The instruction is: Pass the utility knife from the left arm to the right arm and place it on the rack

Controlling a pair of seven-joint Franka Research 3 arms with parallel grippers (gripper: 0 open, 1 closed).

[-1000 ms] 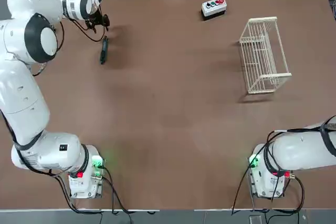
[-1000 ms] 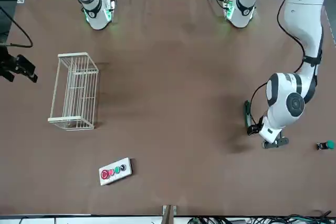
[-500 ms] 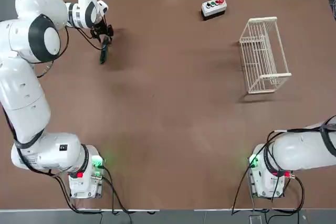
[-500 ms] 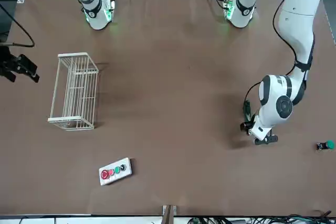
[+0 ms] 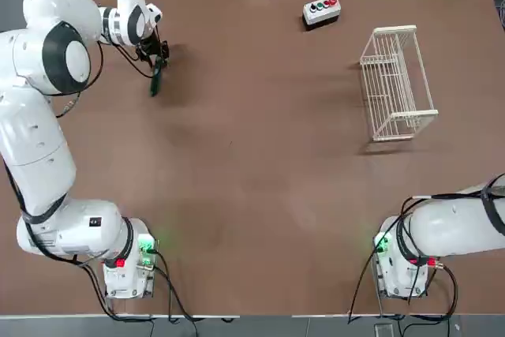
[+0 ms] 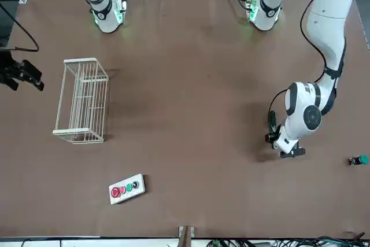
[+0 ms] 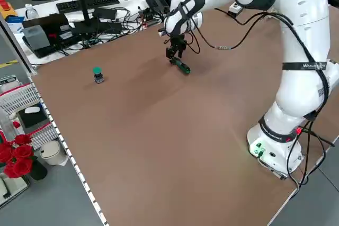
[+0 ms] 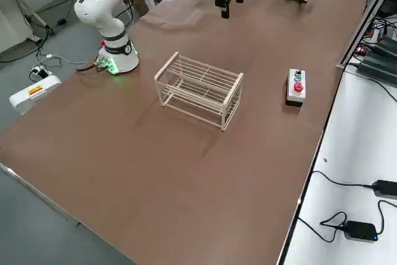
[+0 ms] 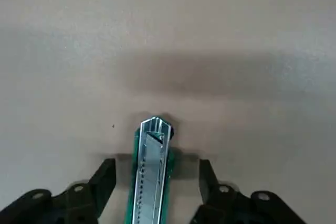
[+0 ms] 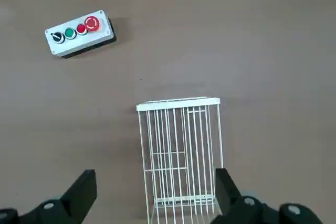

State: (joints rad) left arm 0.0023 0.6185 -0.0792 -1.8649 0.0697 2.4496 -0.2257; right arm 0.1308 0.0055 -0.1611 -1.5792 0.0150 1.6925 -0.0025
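Lowered since a second ago, the left end effector (image 9: pixel 156 184) straddles the utility knife (image 5: pixel 155 81), fingers (image 9: pixel 106 178) spread, not gripping; it lies on the worktop (image 5: pixel 260 155). Right end effector (image 10: pixel 152 192) hangs open above the rack (image 5: pixel 394 84).

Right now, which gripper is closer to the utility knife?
Left. The left gripper is down at the utility knife, open fingers on either side of it. The right gripper is across the table, open above the rack.
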